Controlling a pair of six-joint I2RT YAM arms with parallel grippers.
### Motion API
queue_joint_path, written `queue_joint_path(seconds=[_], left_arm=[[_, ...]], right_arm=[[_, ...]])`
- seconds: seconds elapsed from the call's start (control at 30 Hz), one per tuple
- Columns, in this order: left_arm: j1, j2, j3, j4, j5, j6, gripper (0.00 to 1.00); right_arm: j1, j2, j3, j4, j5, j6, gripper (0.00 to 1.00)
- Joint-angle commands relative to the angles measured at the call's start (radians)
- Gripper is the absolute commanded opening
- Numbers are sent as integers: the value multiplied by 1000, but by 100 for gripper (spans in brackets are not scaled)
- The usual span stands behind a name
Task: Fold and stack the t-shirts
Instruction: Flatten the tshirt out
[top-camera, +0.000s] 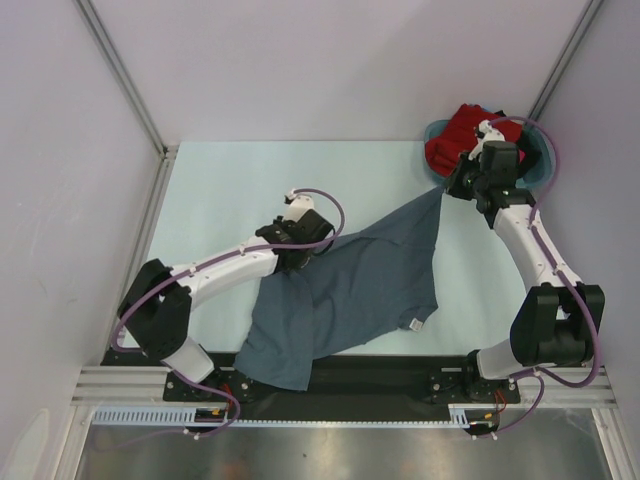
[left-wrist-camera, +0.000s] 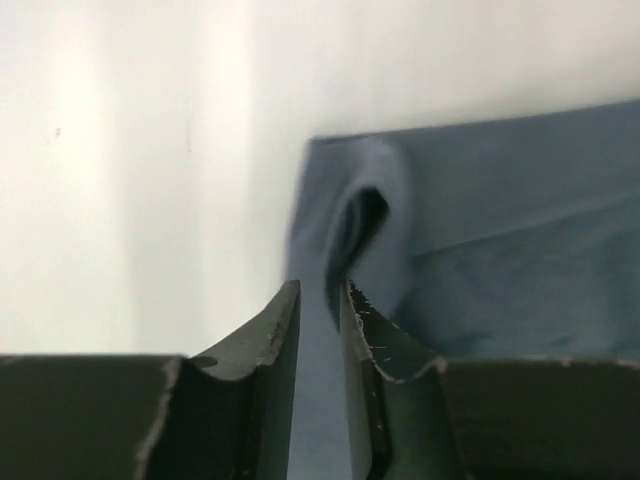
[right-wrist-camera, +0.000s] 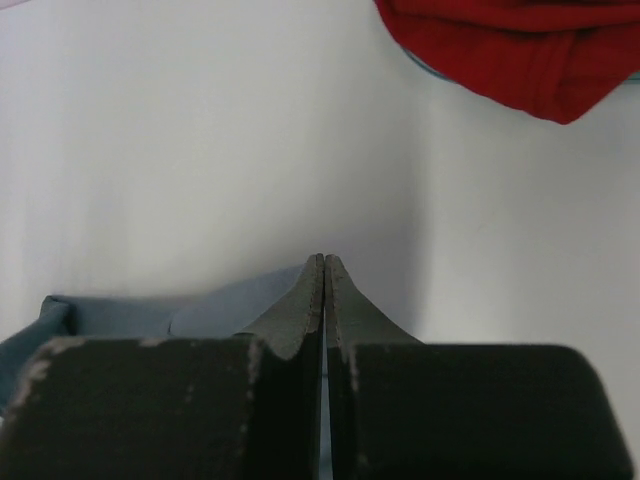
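Note:
A large slate-grey t-shirt lies crumpled diagonally across the table, its white neck label near the front. One corner is drawn out to a point at my right gripper, which is shut on it. In the right wrist view the gripper's tips meet, with grey cloth trailing to the left. My left gripper sits at the shirt's left edge. Its jaws stand narrowly apart with a puckered fold of the grey cloth in and beyond the gap. A red t-shirt is heaped at the back right.
A teal basin at the back right corner holds the red shirt, just behind my right wrist. Pale walls with metal posts enclose the table on the left, back and right. The shirt's lower hem hangs over the front edge by the arm bases.

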Motion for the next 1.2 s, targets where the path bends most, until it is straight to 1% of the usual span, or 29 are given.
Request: queue_joint_path(seconds=[0.0,0.03,0.1,0.13,0.3,0.33,0.37,0.4,0.43,0.47,0.5,0.53,0.6,0.67,0.7,0.8,0.9,1.03,1.17], left_arm=[[23,-52,-24,-22,-40,-14,30],[26,-53,-34,-14,-31,-8,14],[30,-58,-46,3,-20,0,2],[38,-64,-54,6,-20,-3,0],[69,-84,-75,18,-2,-6,0],[70,-82,-77,35,29,3,0],[70,-82,-78,49,29,17,0],[70,-79,-78,67,96,32,1],[69,-76,-80,105,129,50,20],[67,-70,-80,125,159,57,29],[61,-68,-80,147,207,61,31],[46,-67,-87,202,227,81,33],[32,-46,-86,247,296,94,47],[12,-7,-61,271,330,103,35],[4,32,-49,273,339,103,32],[-41,115,-11,291,353,98,39],[-75,172,-1,310,362,86,39],[-91,221,9,302,341,63,38],[-92,220,-9,305,322,52,38]], right_arm=[[-20,-30,48,13,43,-17,0],[-22,-29,50,13,41,-16,0],[-23,-30,51,15,30,-16,0],[-23,-32,50,16,30,-16,0],[-23,-32,45,15,21,-17,0],[-26,-30,45,15,12,-16,0],[-25,-30,45,15,9,-16,0],[-26,-30,42,18,6,-14,0],[-25,-29,39,19,3,-14,0],[-25,-27,39,19,1,-13,0],[-25,-27,39,19,-2,-13,0],[-25,-25,36,19,-3,-13,0],[-23,-25,34,18,-5,-13,0],[-23,-24,34,16,-13,-13,0],[-25,-21,34,16,-14,-14,0],[-26,-22,33,15,-16,-13,0],[-25,-24,33,15,-14,-13,0],[-25,-25,31,12,-14,-14,0],[-25,-24,27,13,-17,-13,0]])
